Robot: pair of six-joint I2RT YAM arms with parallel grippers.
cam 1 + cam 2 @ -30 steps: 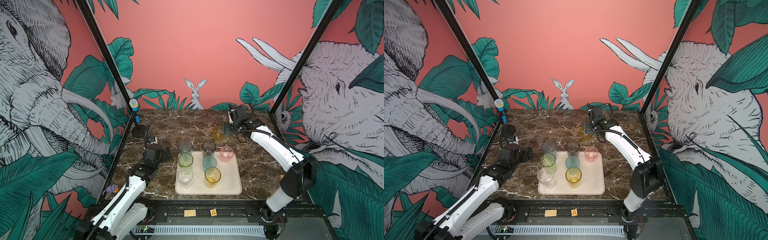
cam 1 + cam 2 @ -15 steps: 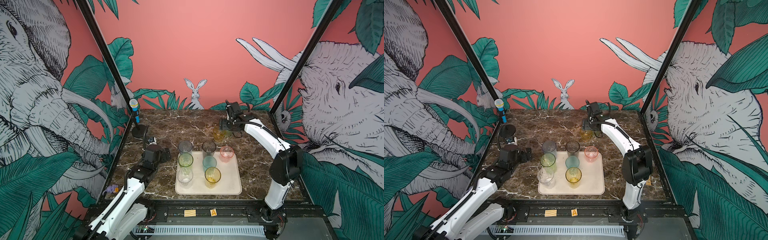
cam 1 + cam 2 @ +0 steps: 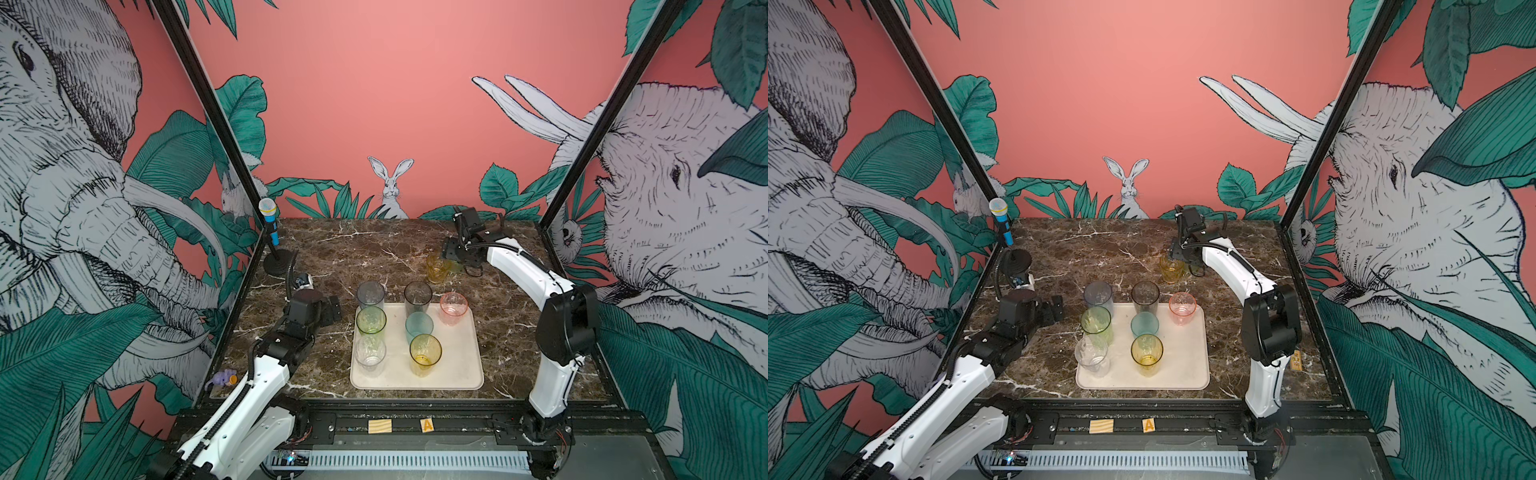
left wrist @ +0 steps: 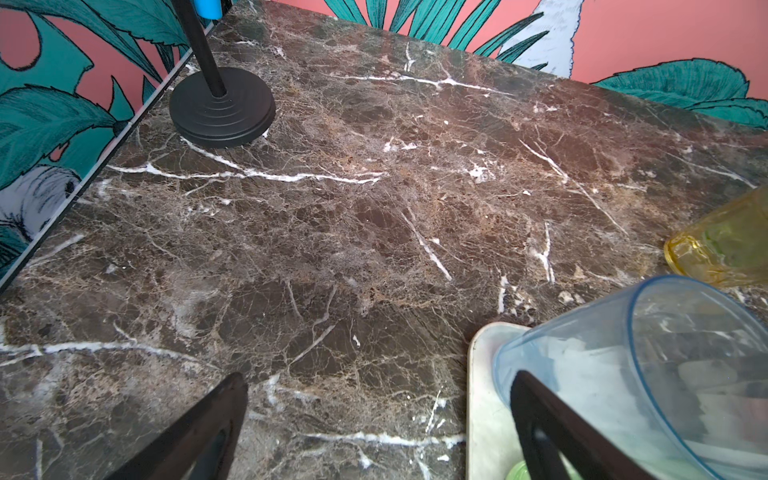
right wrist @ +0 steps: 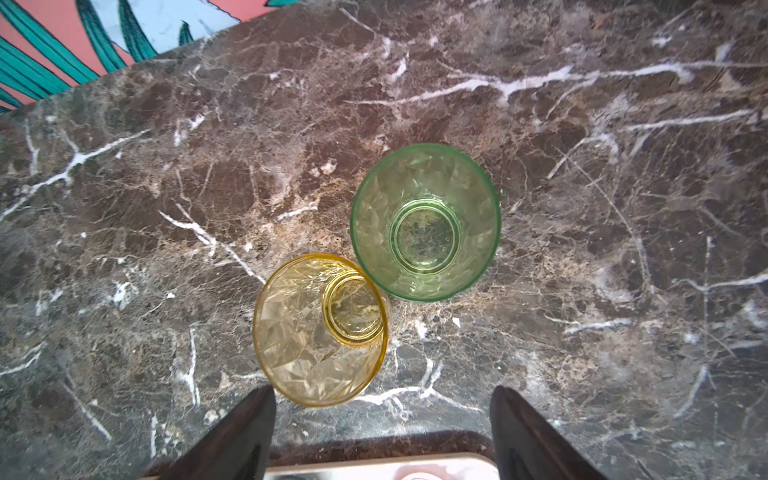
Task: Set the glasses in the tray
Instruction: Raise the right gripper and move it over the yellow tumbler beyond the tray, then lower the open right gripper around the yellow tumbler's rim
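Observation:
The cream tray (image 3: 457,365) (image 3: 1183,365) holds several glasses: grey-blue (image 3: 370,295), smoky dark (image 3: 418,296), pink (image 3: 453,307), tall green (image 3: 371,321), teal (image 3: 419,325), clear (image 3: 370,355) and tall yellow (image 3: 425,354). Behind the tray, on the marble, a short amber glass (image 5: 320,328) (image 3: 437,267) touches a short green glass (image 5: 426,222). My right gripper (image 5: 382,415) (image 3: 451,257) hovers open above these two, holding nothing. My left gripper (image 4: 378,395) (image 3: 332,309) is open and empty beside the tray's back left corner, next to the grey-blue glass (image 4: 665,365).
A microphone stand (image 3: 277,266) (image 4: 222,110) with a blue microphone (image 3: 270,220) stands at the back left of the marble table. A small purple toy (image 3: 222,378) lies at the front left corner of the table. Walls close in the table at the back and on both sides.
The right arm's elbow has swung inward while its gripper stayed over the two short glasses, jaws narrowing slightly. The left gripper has shifted only slightly beside the tray.

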